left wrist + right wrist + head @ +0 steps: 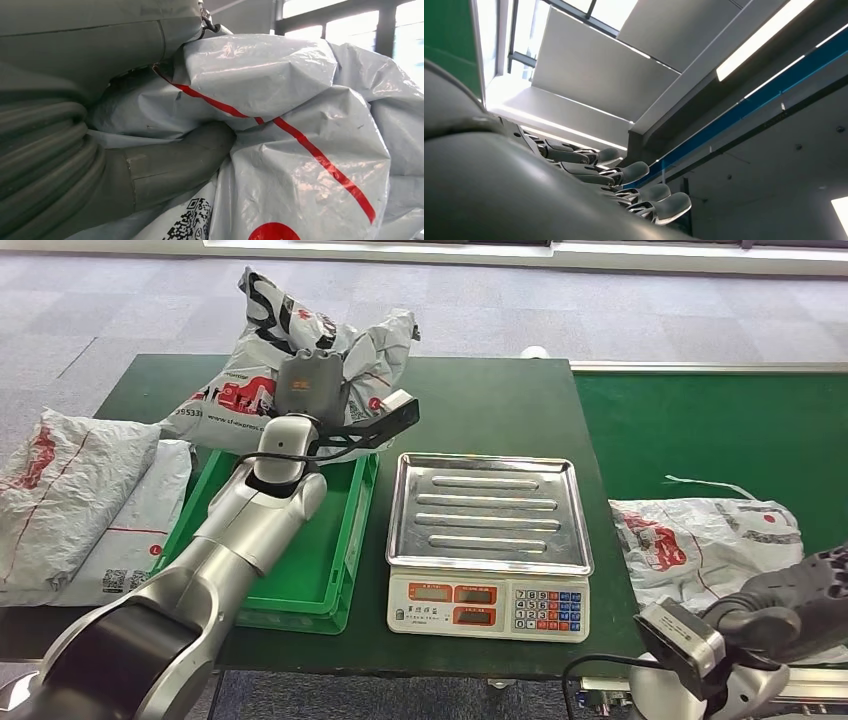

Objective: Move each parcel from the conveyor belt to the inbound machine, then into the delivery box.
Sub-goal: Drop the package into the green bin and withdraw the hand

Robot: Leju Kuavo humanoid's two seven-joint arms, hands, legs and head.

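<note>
Even, bright overhead light; glare streaks the scale tray [488, 508]. Beyond the right hand's fingers [634, 171], ceiling strips and windows blow out white. Nearest surfaces are soft, out of focus.

Grey carpet tiles [120, 310], possibly 1 ceiling light strip [781, 42] overhead.

You had the dark green table [480, 400] under the left hand [150, 170], with grey carpet floor [600, 310] beyond it. Above the right hand [614, 175] ran a bright ceiling light strip [774, 50] and a blue beam [749, 112].
</note>
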